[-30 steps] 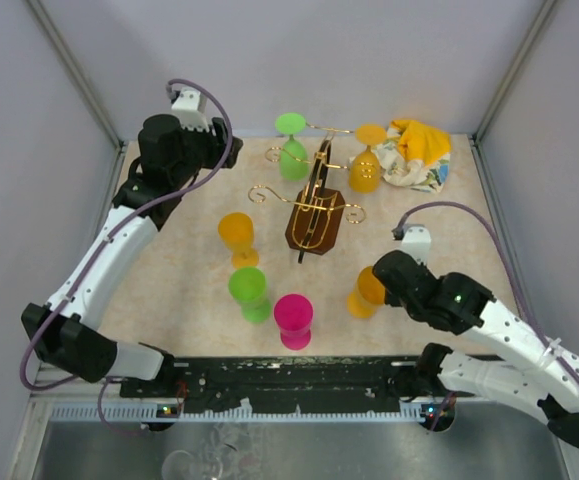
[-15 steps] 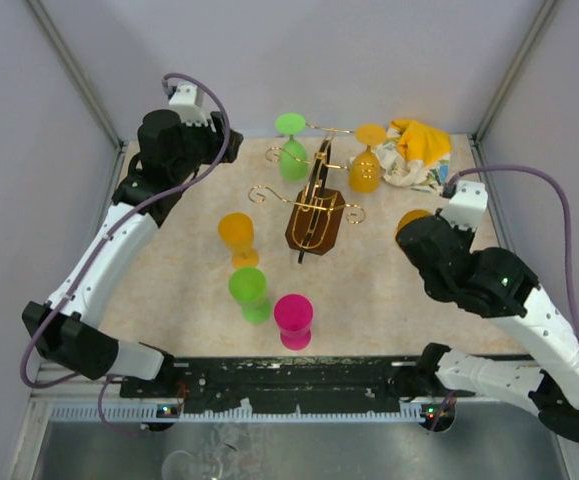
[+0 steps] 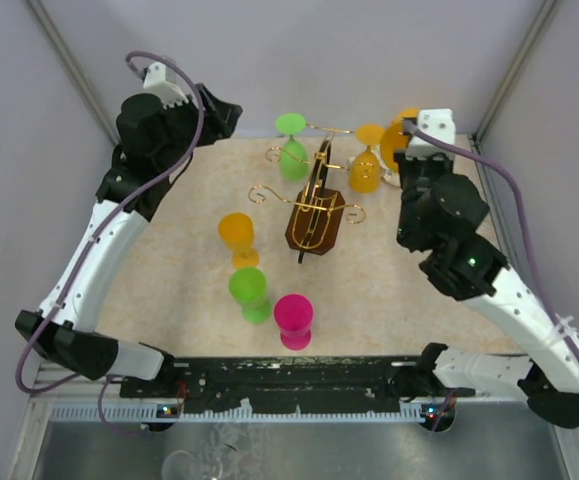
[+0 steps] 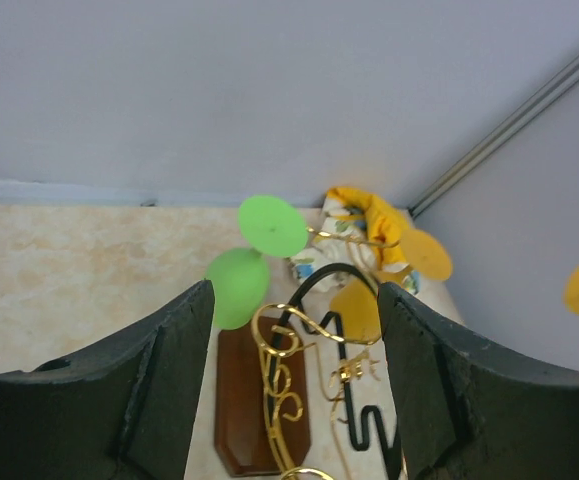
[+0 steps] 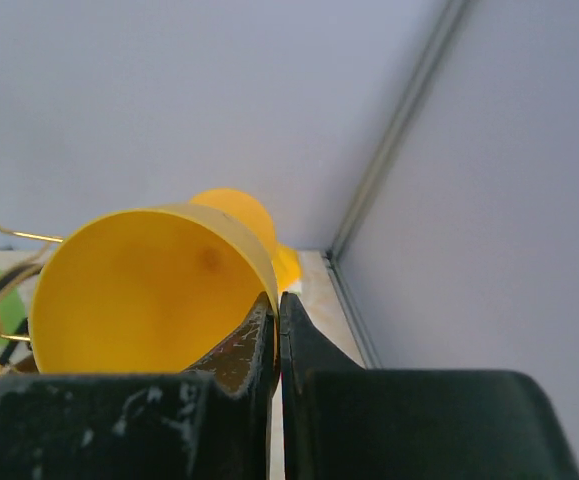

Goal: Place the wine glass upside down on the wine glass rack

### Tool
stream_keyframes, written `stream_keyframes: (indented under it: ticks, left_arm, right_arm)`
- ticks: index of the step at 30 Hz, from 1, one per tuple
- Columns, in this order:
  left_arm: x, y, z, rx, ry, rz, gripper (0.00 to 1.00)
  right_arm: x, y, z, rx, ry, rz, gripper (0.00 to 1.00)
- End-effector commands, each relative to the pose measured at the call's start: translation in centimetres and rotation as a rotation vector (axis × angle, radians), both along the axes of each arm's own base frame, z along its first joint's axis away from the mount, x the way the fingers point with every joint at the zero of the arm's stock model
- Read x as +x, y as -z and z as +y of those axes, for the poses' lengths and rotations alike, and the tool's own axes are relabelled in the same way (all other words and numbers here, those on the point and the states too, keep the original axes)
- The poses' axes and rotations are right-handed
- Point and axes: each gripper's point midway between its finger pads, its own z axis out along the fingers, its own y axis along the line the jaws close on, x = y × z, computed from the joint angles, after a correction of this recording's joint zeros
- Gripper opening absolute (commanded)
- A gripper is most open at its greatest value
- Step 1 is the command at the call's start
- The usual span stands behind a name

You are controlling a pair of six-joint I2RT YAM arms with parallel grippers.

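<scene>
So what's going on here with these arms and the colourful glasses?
The right pincer is shut on the rim of an orange wine glass, held up at the back right near the gold rack. The left pincer hangs open and empty. Two glasses hang on the rack; three others stand on the table.

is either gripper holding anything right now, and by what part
The right gripper pinches the yellow wine glass by the rim of its bowl. The left gripper is open and empty.
</scene>
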Motion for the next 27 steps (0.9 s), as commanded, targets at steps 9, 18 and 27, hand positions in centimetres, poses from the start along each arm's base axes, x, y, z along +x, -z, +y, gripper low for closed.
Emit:
stream_keyframes:
  ticks: [9, 18, 27]
  left_arm:
    - [-1.4, -5.6, -2.1, -0.425, 0.057, 0.077, 0.73]
    - [-2.3, -6.1, -3.5, -0.723, 0.131, 0.182, 0.71]
    - [-3.1, -6.1, -3.6, -0.822, 0.151, 0.22, 0.7]
  right_arm:
    - [2.0, -7.6, 14.1, 0.093, -0.638, -0.422, 0.0]
    - [2.1, -6.2, 18.7, 0.137, -0.788, -0.577, 0.0]
    - [2.9, -4.5, 20.7, 0.126, -0.774, -0.621, 0.0]
